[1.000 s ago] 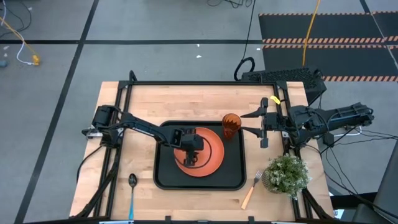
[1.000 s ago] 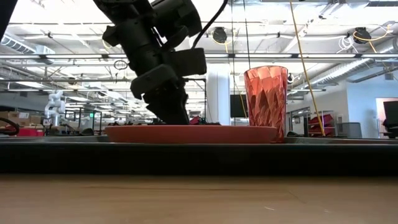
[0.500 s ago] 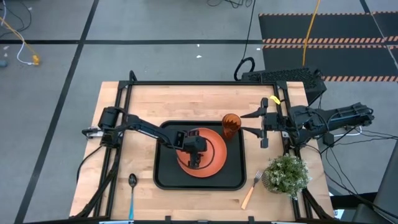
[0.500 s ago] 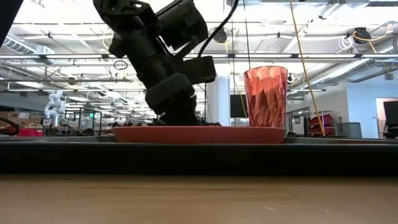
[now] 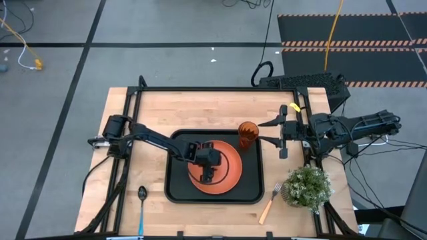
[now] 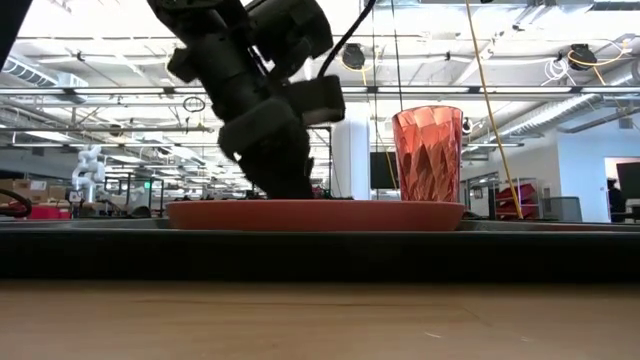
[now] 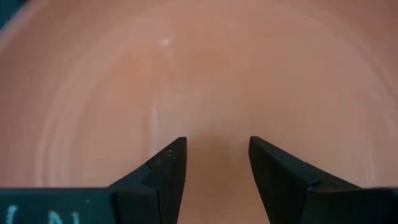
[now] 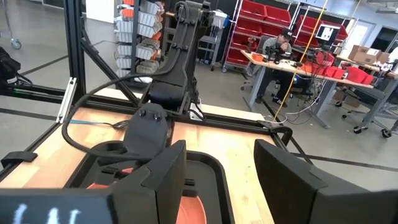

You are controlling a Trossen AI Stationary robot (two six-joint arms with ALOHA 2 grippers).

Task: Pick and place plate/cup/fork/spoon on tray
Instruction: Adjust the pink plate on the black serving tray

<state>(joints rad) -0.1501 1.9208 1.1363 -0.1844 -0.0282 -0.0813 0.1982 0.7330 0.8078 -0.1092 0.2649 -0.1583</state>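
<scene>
The plate (image 5: 217, 170) lies on the tray (image 5: 250, 193), with the cup (image 5: 248, 134) at the tray's far right corner. The left gripper (image 5: 209, 175) is lowered onto the plate, fingers (image 7: 165, 177) parted, nothing grasped. The right gripper (image 5: 269, 131) is held right of the tray, fingers spread, empty. A plant (image 5: 307, 187), the fork (image 5: 270, 203) and the spoon (image 5: 141, 205) are seen off the tray on the wooden table (image 5: 200, 107). Shelving is seen beyond.

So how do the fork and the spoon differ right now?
The fork has a tan handle and lies slanted near the table's front right, beside the plant. The spoon has a thin blue handle and lies nearly straight at the front left. Both rest on bare wood outside the tray, with no hand near them.
</scene>
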